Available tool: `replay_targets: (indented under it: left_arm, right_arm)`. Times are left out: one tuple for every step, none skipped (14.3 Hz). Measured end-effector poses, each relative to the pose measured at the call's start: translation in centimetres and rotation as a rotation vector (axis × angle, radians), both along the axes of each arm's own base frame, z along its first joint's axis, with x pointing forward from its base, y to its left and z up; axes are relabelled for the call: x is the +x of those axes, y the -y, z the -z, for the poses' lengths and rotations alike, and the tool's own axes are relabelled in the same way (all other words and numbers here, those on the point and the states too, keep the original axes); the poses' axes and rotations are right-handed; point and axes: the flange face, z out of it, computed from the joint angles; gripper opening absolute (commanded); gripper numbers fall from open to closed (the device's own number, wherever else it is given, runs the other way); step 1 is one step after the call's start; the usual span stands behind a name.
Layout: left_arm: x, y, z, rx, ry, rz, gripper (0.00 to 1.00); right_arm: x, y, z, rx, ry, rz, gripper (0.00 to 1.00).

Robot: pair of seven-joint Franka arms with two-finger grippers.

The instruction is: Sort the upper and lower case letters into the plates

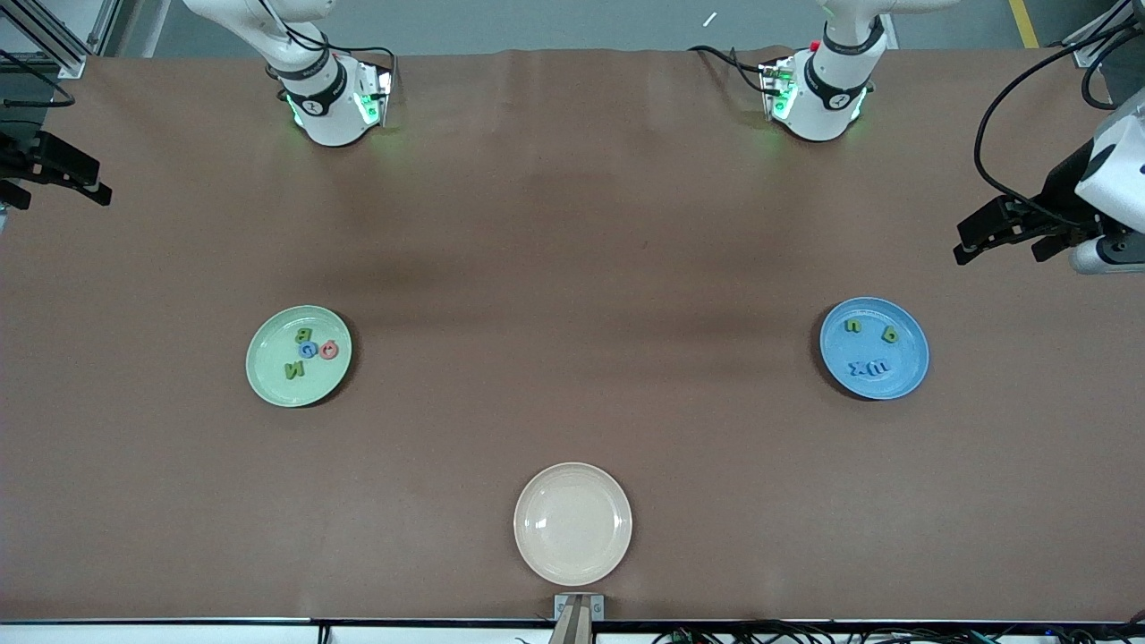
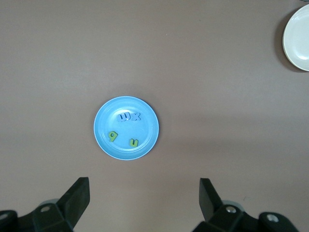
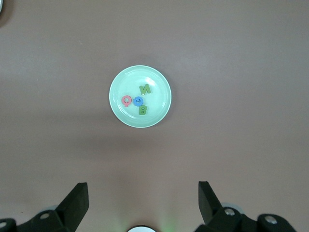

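Front view first, operator: picture the table as a clock face with twelve at the arm bases, and you have three plates on it. At about nine o'clock, toward the right arm's end, sits the mint green plate. It holds a green N, a green B, a blue G and a pink Q, bunched close together. At about three o'clock, toward the left arm's end, you have the blue plate. In it are a green u, a green q, and a blue w and blue x lying just beside each other. At six o'clock, nearest the front camera, is the cream-white plate, with nothing in it.

Your right gripper hangs at the table's edge at its own end, up around ten o'clock, fingers spread and holding nothing. In the right wrist view you look down between them onto the mint plate.

Your left gripper hangs over the table edge at its own end, around two o'clock, also released and carrying nothing. In the left wrist view its spread fingers frame the blue plate. Both arms wait well apart from the plates.
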Motion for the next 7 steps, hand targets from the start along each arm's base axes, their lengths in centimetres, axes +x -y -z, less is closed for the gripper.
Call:
replay_targets:
  left_arm:
    - [-0.03, 0.02, -0.06, 0.0, 0.001, 0.0, 1.0]
    - [-0.06, 0.04, -0.12, 0.0, 0.002, 0.001, 1.0]
    - [-0.09, 0.08, -0.16, 0.0, 0.003, 0.002, 1.0]
    - [-0.11, 0.13, -0.21, 0.0, 0.004, 0.002, 1.0]
    - [-0.13, 0.14, -0.24, 0.0, 0.005, 0.003, 1.0]
    - [-0.14, 0.14, -0.27, 0.0, 0.005, 0.003, 1.0]
    - [-0.16, 0.15, -0.32, 0.0, 0.007, 0.003, 1.0]
  right_arm:
    - [0.0, 0.02, 0.0, -0.001, 0.0, 0.0, 1.0]
    - [-0.01, 0.02, 0.01, -0.001, -0.001, 0.0, 1.0]
    - [-0.02, 0.01, 0.03, 0.0, -0.002, 0.0, 1.0]
    - [-0.02, 0.0, 0.06, 0.0, -0.003, 0.0, 1.0]
    - [-0.02, 0.0, 0.09, 0.001, -0.004, 0.0, 1.0]
    - [-0.02, -0.02, 0.13, 0.003, -0.004, 0.0, 1.0]
    - [-0.02, -0.04, 0.15, 0.007, -0.004, 0.001, 1.0]
